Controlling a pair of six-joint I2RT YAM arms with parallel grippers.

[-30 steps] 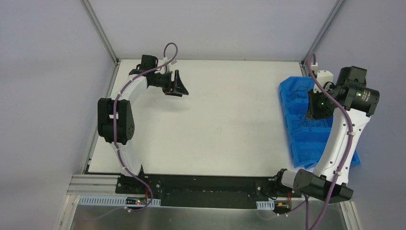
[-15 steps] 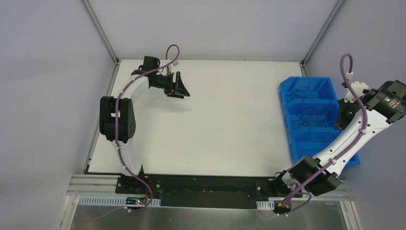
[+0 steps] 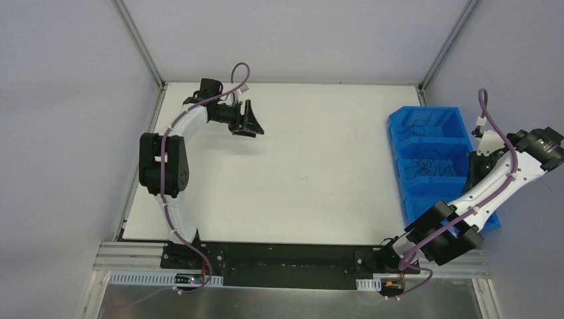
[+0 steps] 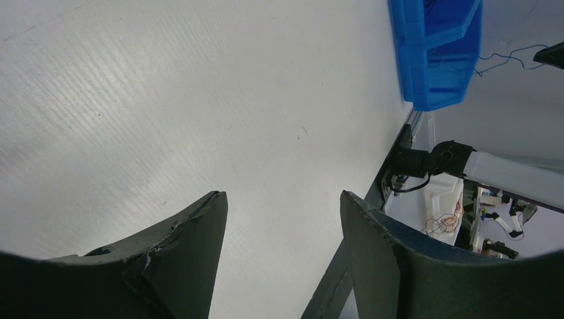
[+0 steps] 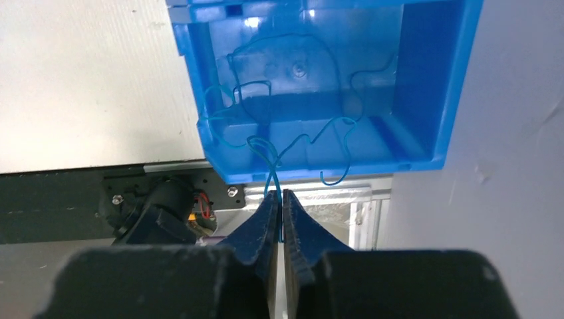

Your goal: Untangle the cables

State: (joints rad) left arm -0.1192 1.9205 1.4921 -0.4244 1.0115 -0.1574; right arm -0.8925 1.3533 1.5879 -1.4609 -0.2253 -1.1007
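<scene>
In the right wrist view my right gripper is shut on a hair-thin blue strand of the cables. The tangle of blue and dark loops hangs from it in front of the near compartment of the blue bin. In the top view the right gripper is at the right side of the blue bin; the held wire is too fine to see there. More dark wire tangles lie in the bin's compartments. My left gripper is open and empty above the table's far left. The left wrist view shows its jaws wide apart.
The blue bin has three compartments and sits at the white table's right edge. A thin blue wire shows beyond it in the left wrist view. Grey walls and metal frame posts close in the table.
My right arm has swung from above the bin's middle out to its right side, toward the near end, carrying the wire. The left arm has barely moved.
</scene>
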